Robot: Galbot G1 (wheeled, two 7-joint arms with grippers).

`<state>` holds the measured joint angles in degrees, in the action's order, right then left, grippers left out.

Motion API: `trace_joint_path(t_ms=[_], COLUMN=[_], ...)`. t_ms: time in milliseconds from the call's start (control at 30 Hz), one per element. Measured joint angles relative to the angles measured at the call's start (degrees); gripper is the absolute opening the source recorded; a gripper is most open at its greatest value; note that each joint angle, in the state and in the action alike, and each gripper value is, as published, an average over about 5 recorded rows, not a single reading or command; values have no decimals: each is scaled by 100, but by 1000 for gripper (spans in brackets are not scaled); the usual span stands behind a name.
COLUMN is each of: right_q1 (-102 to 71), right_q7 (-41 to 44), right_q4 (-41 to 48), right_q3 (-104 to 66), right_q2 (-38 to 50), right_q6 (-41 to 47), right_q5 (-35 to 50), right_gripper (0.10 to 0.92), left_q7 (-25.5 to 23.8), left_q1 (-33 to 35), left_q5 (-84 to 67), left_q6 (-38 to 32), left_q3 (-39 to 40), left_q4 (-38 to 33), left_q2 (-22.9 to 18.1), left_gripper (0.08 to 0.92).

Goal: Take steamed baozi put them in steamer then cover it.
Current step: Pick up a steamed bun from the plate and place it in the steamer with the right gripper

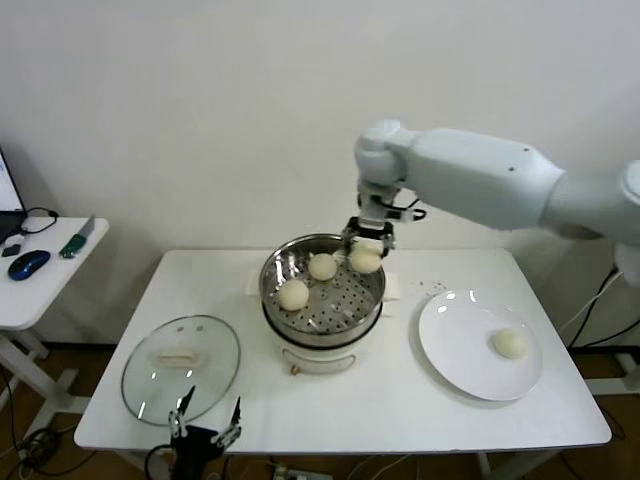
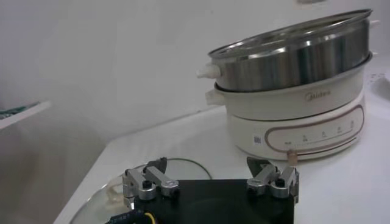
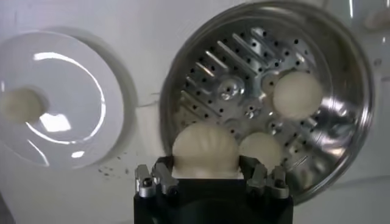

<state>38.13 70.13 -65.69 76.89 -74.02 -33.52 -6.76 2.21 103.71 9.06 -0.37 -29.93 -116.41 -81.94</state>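
The right claw point(image 1: 367, 240), clenched on a steamed baozi point(image 1: 366, 259) above the steamer's point(image 1: 275, 270) far rim, could drop it onto that rim if it lets go early, while the left claw point(image 1: 205, 423) waits released near the glass cover point(image 1: 181, 367).

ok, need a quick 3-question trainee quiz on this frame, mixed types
1. True or false: the round clear glass lid sits on the shiny stainless-steel steamer basket.
2. How many cream-white dough buns lie loose in the basket? A) one B) two C) three
3. Fill in: the right gripper is shut on a ____ over the basket.

Key: 1 false, it lies on the white table near the left gripper. 2 B. 3 bun; another remains on the flat white plate.
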Motion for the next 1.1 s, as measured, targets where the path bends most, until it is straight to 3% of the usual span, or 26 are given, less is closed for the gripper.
trace_joint_path(t_ms=[800,1100], right_q1=[-638,-658], right_q7=[-13,53], right_q4=[-302,-330], right_q3=[173,196], right_q2=[-575,-561], right_q6=[-222,-88], right_q5=[-379,-354], right_gripper=[714,818], left_q7=[10,9], left_q1=[17,46], left_q5=[-74,-74], left_q6=[-8,-8], left_q3=[-94,-107], left_q4=[151,179], left_q2=[47,70], left_gripper=[823,823])
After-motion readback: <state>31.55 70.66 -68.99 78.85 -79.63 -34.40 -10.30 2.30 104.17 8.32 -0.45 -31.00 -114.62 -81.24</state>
